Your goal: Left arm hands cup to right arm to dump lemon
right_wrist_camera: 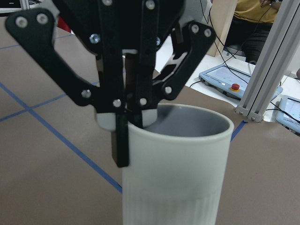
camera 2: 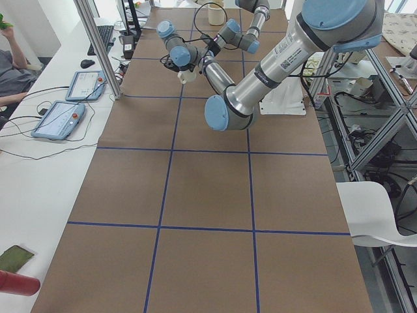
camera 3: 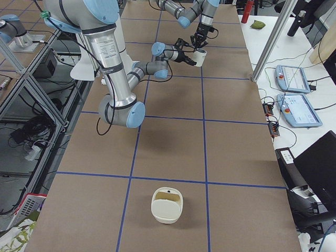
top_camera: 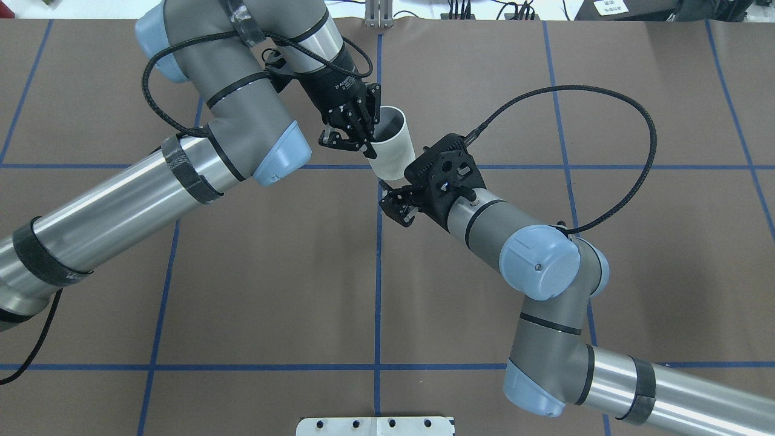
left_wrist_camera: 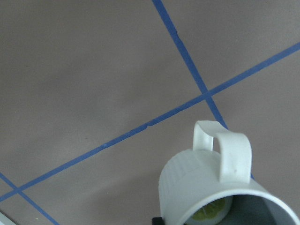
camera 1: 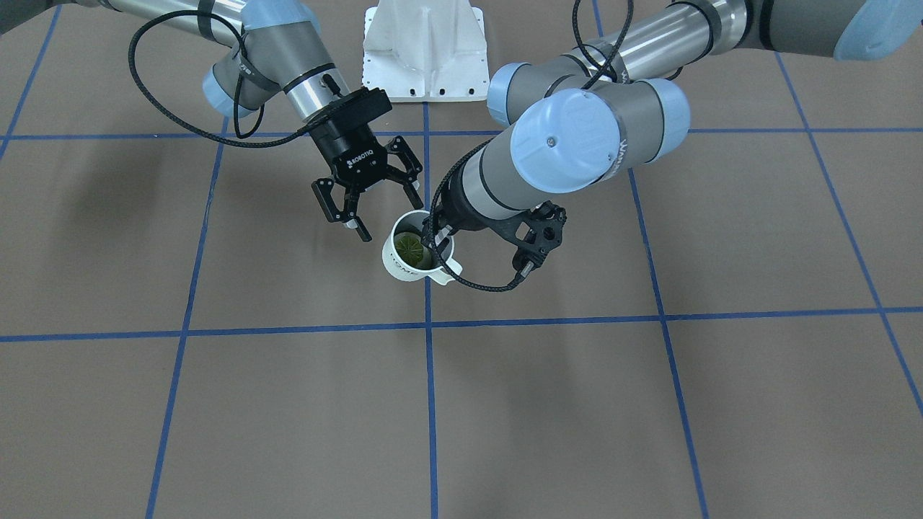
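The cream-white ribbed mug [camera 1: 400, 264] hangs tilted above the brown table [camera 1: 288, 404], near a crossing of blue tape lines [camera 1: 428, 326]. The yellow-green citrus-like slice [camera 1: 411, 249] lies inside it. The left gripper [right_wrist_camera: 131, 135] is clamped on the mug's rim, one finger inside and one outside. The right gripper [camera 1: 378, 209], marked ROBOTIQ, waits with jaws spread just beside the mug, not touching it. Black lettering on the mug's side is too small to read.

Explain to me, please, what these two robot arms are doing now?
The left gripper is clamped on the rim of the cream-white ribbed mug, which has a small yellow-green lemon slice inside. The right gripper is open close beside the mug and does not grip it yet. The handover is not done.
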Tool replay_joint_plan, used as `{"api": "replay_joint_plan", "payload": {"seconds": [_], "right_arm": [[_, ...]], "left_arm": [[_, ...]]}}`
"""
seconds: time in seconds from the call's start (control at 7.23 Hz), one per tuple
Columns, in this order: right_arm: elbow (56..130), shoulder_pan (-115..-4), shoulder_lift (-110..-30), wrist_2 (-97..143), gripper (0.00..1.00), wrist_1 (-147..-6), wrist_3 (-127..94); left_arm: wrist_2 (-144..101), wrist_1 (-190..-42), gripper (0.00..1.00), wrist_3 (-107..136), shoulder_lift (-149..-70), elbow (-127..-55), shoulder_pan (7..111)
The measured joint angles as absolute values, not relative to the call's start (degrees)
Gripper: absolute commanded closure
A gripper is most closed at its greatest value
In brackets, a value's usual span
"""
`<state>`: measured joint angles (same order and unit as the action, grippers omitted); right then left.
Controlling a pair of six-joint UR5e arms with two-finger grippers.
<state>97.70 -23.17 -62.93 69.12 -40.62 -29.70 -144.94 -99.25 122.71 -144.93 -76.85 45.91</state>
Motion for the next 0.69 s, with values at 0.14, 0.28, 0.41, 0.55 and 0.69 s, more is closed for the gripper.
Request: {"api": "replay_joint_plan", "payload": {"seconds": [0.14,0.28,0.41,0.55,0.69], "right_arm": [[97.53,-23.15,-62.93,69.01,0.0,-40.61,-29.71],[97.38,-23.12,-62.93,68.95,0.0,-40.58,-29.73],[97.21,-23.12,-62.93,68.92,0.0,-40.53,-29.76],[97.1,-23.12,-62.93,68.87,0.0,-40.43,-29.79],[97.07,-23.12,-62.93,68.79,0.0,-40.3,-29.81]], "left_arm": [[-145.15,-99.34,1.0,122.75,-144.93,-76.95,45.56],[-145.55,-99.38,1.0,122.77,-144.93,-77.05,45.38],[-145.96,-99.4,1.0,122.78,-144.96,-77.14,45.22],[-146.14,-99.42,1.0,122.78,-144.99,-77.27,44.96],[-146.21,-99.49,1.0,122.78,-145.0,-77.44,44.57]]}}
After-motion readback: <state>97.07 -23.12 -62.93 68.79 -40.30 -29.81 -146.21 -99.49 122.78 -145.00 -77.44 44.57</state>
